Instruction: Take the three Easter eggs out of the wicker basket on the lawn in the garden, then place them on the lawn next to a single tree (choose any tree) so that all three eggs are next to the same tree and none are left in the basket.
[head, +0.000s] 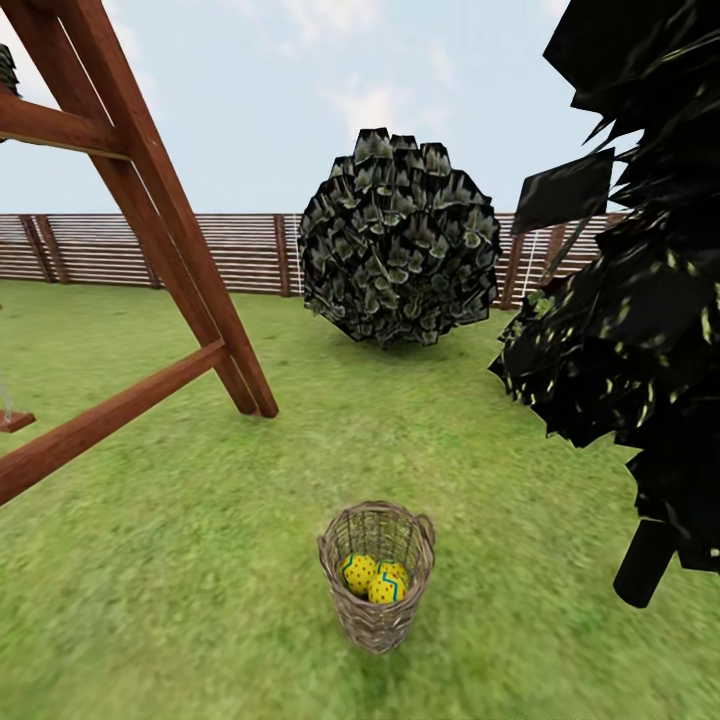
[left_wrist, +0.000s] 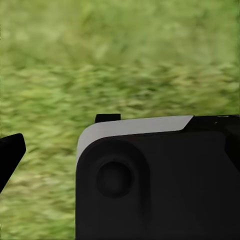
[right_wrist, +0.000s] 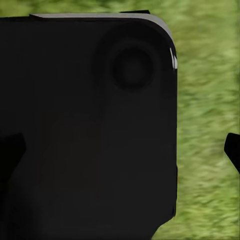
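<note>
Wicker basket (head: 377, 575) ahead on lawn (head: 180, 600), eggs (head: 373, 579) inside. Approach step; closing in needed. Jaw state indeterminable.

left wrist: black housing with a pale upper edge (left_wrist: 150, 175) filled the near view; one dark fingertip (left_wrist: 10, 150) at the frame edge | right wrist: black housing (right_wrist: 85, 125); dark fingertip (right_wrist: 232, 150) at the edge | jaws' state unreadable
</note>
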